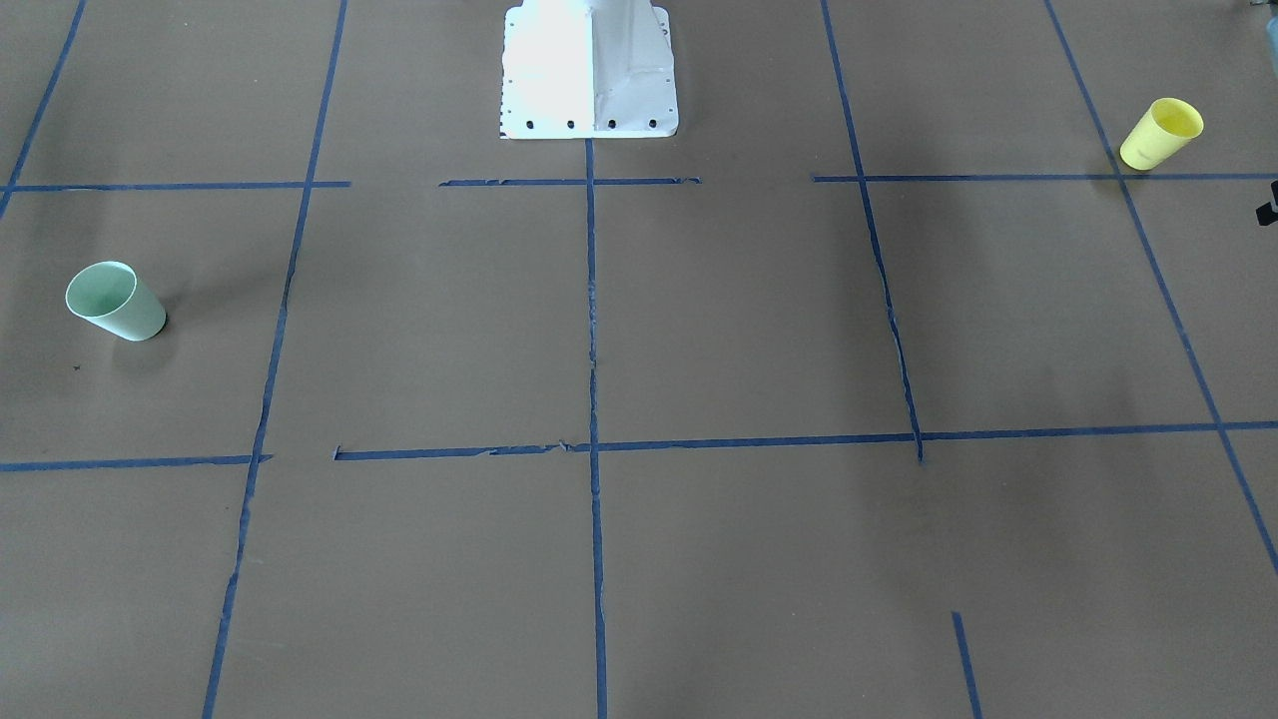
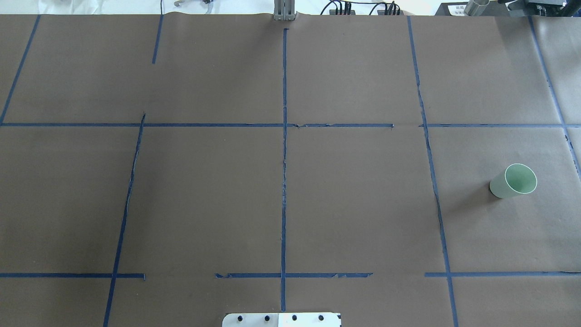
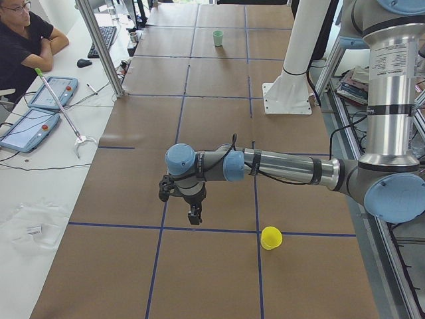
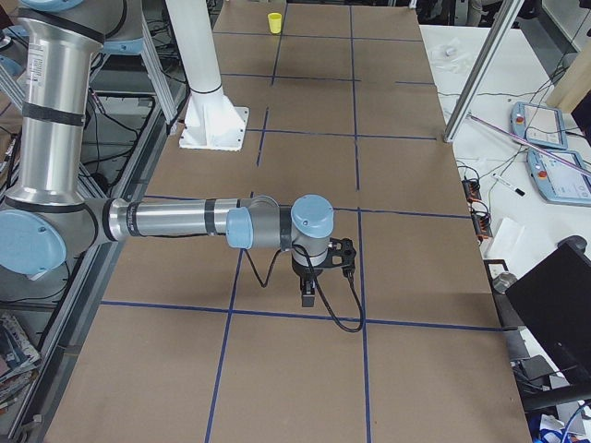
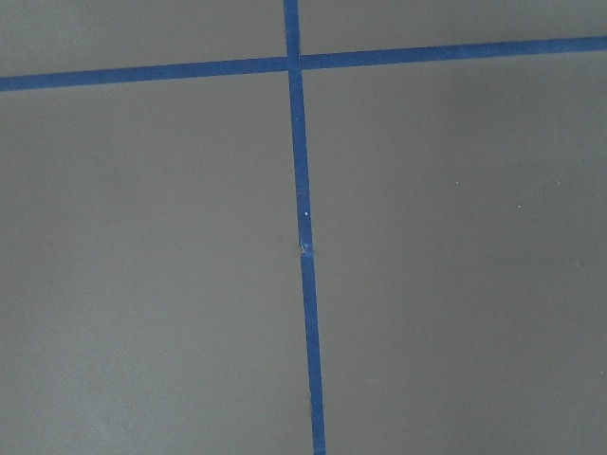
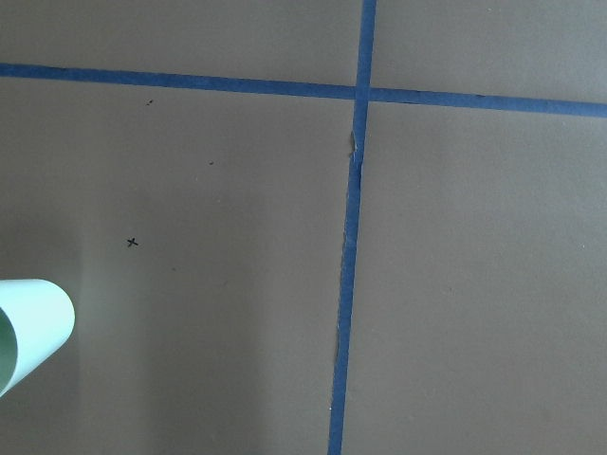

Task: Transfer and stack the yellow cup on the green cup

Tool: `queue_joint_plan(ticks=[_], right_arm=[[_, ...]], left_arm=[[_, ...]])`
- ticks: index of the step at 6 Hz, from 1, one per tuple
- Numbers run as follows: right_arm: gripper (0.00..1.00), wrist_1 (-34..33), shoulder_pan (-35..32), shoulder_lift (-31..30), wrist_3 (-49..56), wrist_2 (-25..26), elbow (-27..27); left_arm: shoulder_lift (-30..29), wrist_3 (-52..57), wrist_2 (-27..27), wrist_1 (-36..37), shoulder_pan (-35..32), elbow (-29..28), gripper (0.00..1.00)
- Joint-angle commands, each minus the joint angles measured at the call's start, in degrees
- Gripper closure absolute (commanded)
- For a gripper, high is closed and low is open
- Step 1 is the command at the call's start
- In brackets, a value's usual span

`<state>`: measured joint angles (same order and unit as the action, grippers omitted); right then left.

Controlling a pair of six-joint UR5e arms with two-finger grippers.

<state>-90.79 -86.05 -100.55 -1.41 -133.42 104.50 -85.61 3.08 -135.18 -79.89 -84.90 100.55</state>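
Observation:
The yellow cup [image 1: 1161, 134] stands upright on the brown table at my left end; it also shows in the exterior left view [image 3: 270, 237] and far off in the exterior right view [image 4: 274, 22]. The green cup [image 1: 115, 301] stands upright at my right end, also in the overhead view [image 2: 514, 181] and at the right wrist view's left edge [image 6: 28, 332]. My left gripper [image 3: 194, 216] points down above the table, apart from the yellow cup. My right gripper [image 4: 307, 297] points down near the green cup, which that view hides. I cannot tell whether either is open.
The white robot pedestal [image 1: 589, 70] stands at the table's middle on the robot's side. Blue tape lines [image 2: 284, 150] grid the brown paper. An operator [image 3: 20, 40] sits beside a side bench with tablets [image 3: 52, 92] and a metal post [image 3: 99, 46].

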Motion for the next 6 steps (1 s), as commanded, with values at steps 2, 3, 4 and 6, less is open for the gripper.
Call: queue_joint_plan(ticks=[2,3,4,6], right_arm=[[0.00,0.0,0.0,0.0,0.0,0.0,0.0],[0.00,0.0,0.0,0.0,0.0,0.0,0.1],[0.00,0.1,0.0,0.0,0.0,0.0,0.1],[0.00,0.1,0.0,0.0,-0.1,-0.1,0.1]], left_arm=[[0.2,0.4,0.0,0.0,0.0,1.2,0.00],[0.2,0.2,0.1,0.0,0.1,1.2,0.00],[0.1,0.0,0.6,0.1,0.2,1.2,0.00],[0.2,0.2,0.0,-0.1,0.3,1.2,0.00]])
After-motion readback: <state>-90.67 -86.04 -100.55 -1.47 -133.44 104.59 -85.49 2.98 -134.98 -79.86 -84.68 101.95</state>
